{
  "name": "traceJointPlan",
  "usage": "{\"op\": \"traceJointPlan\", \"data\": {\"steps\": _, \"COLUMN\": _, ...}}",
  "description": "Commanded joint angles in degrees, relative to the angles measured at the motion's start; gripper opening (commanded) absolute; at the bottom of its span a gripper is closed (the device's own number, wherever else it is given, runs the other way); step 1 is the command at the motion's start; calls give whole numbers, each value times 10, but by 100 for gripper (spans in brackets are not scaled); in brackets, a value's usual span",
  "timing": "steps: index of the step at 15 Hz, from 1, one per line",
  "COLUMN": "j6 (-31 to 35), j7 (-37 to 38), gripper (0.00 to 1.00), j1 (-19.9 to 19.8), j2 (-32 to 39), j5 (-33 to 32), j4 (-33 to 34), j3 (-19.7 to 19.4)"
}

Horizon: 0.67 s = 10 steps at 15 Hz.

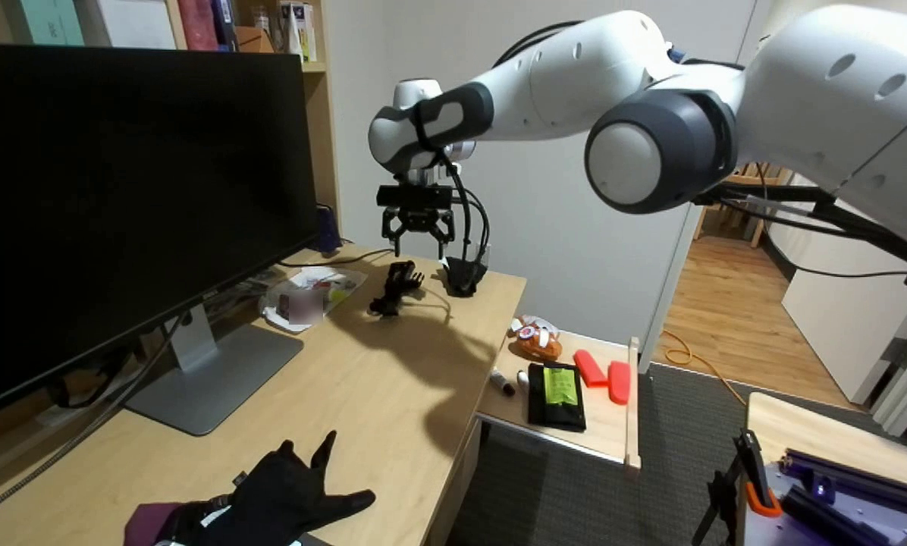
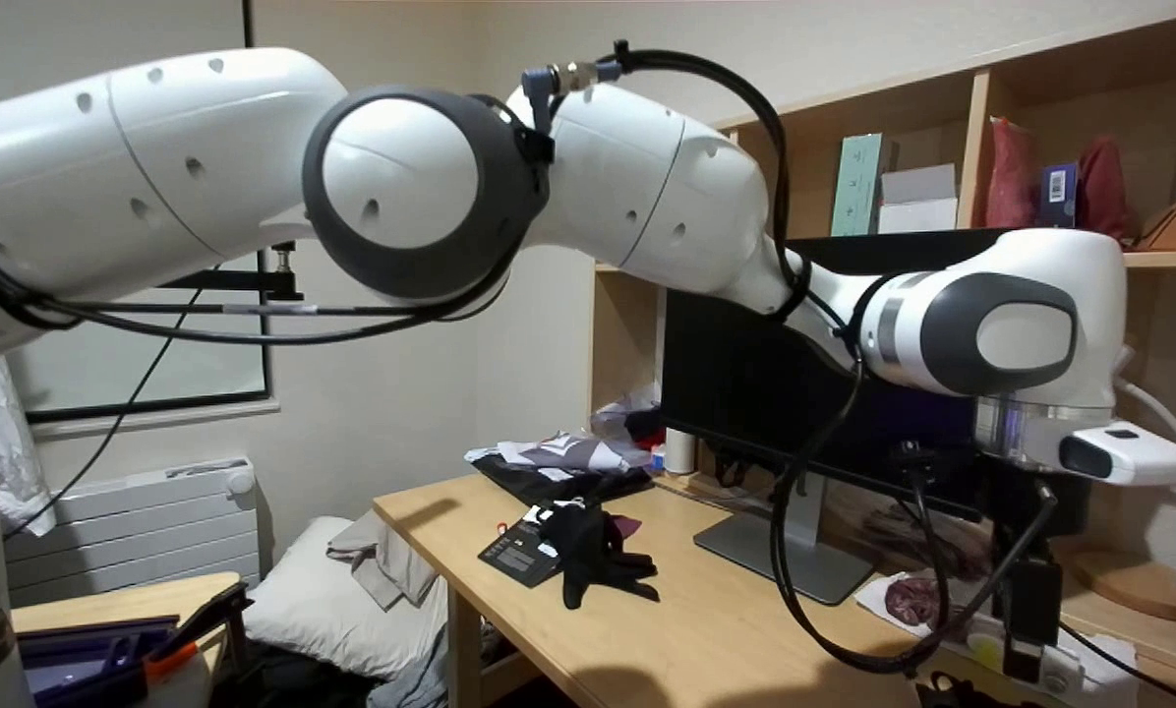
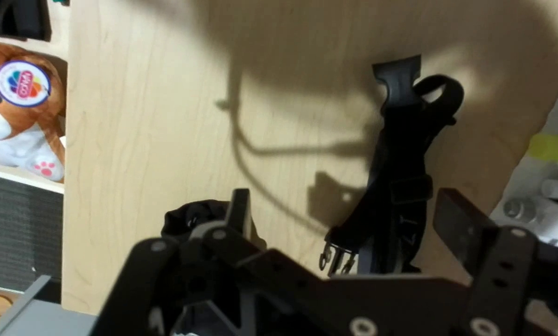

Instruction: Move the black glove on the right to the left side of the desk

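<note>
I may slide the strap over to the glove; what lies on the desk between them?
Only bare desk: in an exterior view, no object lies between the strap and the glove, just a shadow near the strap.

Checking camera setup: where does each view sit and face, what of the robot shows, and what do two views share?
In an exterior view: near the glove, looking down along the desk; arm and gripper show.
In an exterior view: on the arm's side away from the glove, facing it and the radiator; the arm crosses above, gripper lower right.
Wrist view: on the arm, facing down at a strap; the gripper's open fingers show at the bottom.
Both exterior views share the monitor, glove and gripper.
</note>
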Motion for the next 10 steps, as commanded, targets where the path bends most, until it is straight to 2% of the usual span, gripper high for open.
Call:
{"op": "traceJointPlan", "data": {"steps": 1, "j6": -35, "j7": 88, "gripper": 100, "j1": -31, "j2": 70, "j5": 23, "j4": 107, "j3": -1}}
{"op": "traceJointPlan", "data": {"steps": 3, "j6": -19, "j7": 122, "gripper": 100, "j1": -53, "j2": 81, "j5": 29, "j4": 113, "j3": 11}}
{"op": "traceJointPlan", "data": {"steps": 6, "j6": -31, "j7": 158, "gripper": 100, "j1": -78, "j2": 93, "j5": 27, "j4": 128, "j3": 10}}
{"op": "traceJointPlan", "data": {"steps": 9, "j6": -41, "j7": 132, "gripper": 100, "j1": -94, "j2": 97, "j5": 25, "j4": 142, "j3": 23}}
{"op": "traceJointPlan", "data": {"steps": 10, "j6": -15, "j7": 138, "gripper": 100, "j1": -83, "j2": 72, "j5": 17, "j4": 85, "j3": 8}}
